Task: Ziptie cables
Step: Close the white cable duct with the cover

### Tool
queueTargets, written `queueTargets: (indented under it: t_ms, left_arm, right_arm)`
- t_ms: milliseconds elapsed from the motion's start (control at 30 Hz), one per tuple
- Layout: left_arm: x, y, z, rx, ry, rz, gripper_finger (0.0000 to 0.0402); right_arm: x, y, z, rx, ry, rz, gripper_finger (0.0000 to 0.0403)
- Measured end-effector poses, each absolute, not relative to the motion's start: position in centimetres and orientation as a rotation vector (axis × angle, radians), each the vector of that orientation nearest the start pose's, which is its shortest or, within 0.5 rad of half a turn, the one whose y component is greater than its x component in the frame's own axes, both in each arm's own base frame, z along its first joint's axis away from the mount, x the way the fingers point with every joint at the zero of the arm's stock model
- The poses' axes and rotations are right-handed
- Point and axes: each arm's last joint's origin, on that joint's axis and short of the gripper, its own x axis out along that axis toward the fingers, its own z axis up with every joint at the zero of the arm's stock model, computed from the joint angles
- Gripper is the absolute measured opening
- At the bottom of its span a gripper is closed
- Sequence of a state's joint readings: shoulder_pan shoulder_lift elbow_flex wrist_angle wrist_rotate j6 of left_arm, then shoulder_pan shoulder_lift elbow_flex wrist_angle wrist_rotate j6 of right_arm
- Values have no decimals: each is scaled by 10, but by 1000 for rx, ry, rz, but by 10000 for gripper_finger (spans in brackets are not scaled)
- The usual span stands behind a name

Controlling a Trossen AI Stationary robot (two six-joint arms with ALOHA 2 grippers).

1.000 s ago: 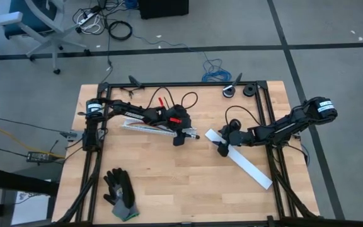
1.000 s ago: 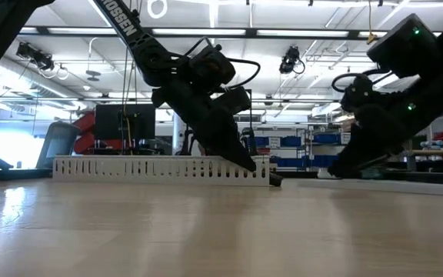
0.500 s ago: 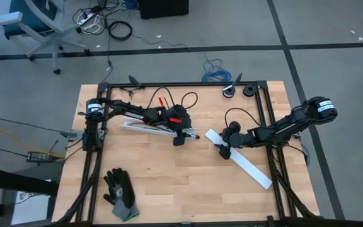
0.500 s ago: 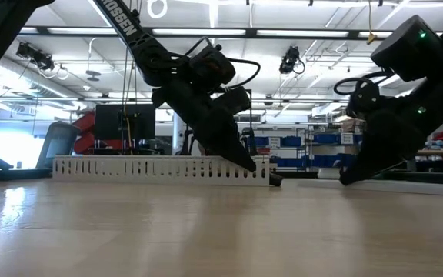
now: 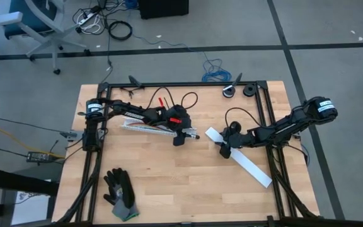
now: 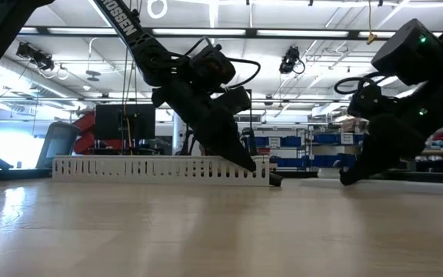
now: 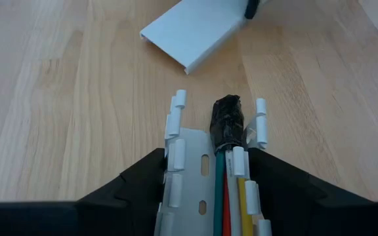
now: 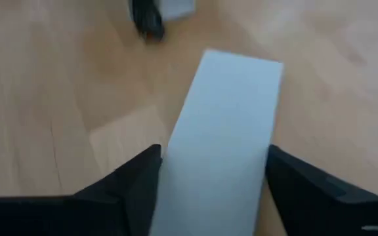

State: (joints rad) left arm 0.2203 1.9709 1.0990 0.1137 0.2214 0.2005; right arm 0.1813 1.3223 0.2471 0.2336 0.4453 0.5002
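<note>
The cables, green, red, white and yellow wires with a black-taped end, lie inside a white slotted strip at the table's middle. My left gripper is at that strip's right end, its fingers closed on it. My right gripper is open over the far end of a flat white strip. Its fingers stand at either long edge of that strip; I cannot tell whether they touch it. I see no ziptie. My left gripper pinches the slotted strip's two side walls between its fingers, close to the strip's right end. The fingers slant down from the left and lie along the strip. The strip rests on the table, with the cables inside it between the fingers.
A pair of black gloves lies near the front left. Two small black rolls sit at the far right edge. A red wire lies by the far edge. Black frame rails border the table.
My right gripper has shifted a little toward the table's right edge over the flat white strip. My left gripper and the slotted strip have kept still.
</note>
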Motion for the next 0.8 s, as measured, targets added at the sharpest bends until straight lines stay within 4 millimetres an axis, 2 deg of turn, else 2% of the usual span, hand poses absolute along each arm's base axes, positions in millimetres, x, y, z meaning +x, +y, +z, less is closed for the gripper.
queueTargets:
  t_ms: [200,367,567,800]
  left_arm:
    - [388,80,132,25,734,-74,219]
    - [388,80,132,25,734,-74,219]
    - [388,80,132,22,735,-73,219]
    - [388,80,132,18,735,-72,219]
  right_arm:
    - [187,21,103,197,710,-429,158]
    - [188,20,103,195,705,-425,136]
    - [192,19,107,274,655,-400,154]
    - [193,13,106,361,694,-318,230]
